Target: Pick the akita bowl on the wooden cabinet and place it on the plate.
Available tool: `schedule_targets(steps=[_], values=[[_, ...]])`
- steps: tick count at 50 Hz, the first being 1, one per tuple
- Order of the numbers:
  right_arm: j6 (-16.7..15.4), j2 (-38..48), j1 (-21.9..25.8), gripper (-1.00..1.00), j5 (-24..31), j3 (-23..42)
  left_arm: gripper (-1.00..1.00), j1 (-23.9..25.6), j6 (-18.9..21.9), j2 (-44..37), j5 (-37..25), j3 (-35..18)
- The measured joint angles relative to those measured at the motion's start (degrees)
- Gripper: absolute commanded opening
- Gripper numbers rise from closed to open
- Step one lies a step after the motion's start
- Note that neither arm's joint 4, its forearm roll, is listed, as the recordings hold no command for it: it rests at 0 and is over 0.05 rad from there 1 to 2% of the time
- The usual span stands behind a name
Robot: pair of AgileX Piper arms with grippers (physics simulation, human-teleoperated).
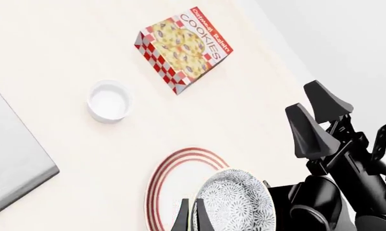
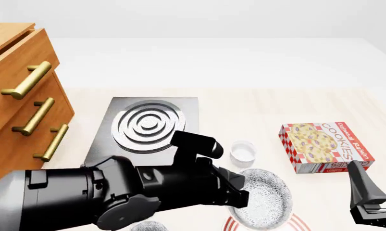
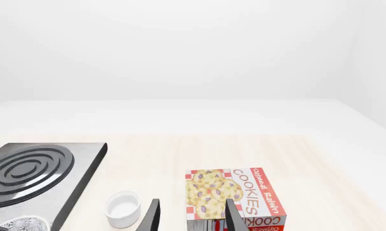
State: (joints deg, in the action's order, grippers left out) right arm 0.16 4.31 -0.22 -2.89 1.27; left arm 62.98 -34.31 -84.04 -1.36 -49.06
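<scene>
Currently the wide, shallow akita bowl (image 2: 265,197), white with a fine dark-grey lacy pattern, sits between the fingers of the left gripper (image 1: 191,216), whose two black fingers pinch its rim. From the front camera the bowl hangs tilted over the round white plate with thin red rings (image 2: 234,224), of which only an edge shows beneath it; I cannot tell whether the bowl touches the plate. The left wrist camera shows the bowl overlapping the plate's right portion. The large orange-brown wooden cabinet with brass bar handles (image 2: 19,113) stands well apart at the far left. Between them lies a grey square stove with silver rings (image 2: 144,126), and a small plain white cup (image 2: 242,151) stands just beyond the bowl. A red-checked cookie box (image 2: 324,146) lies to the right. The right gripper (image 3: 191,216) hovers near that box, its fingers parted and holding nothing.
</scene>
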Motion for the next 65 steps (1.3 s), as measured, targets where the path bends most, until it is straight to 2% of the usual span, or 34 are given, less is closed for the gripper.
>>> schedule_targets(steps=[65], values=[[0.0,0.01,0.0,1.0,0.0,0.0,-1.0,0.81,-1.36,-9.13,3.97,-2.84]])
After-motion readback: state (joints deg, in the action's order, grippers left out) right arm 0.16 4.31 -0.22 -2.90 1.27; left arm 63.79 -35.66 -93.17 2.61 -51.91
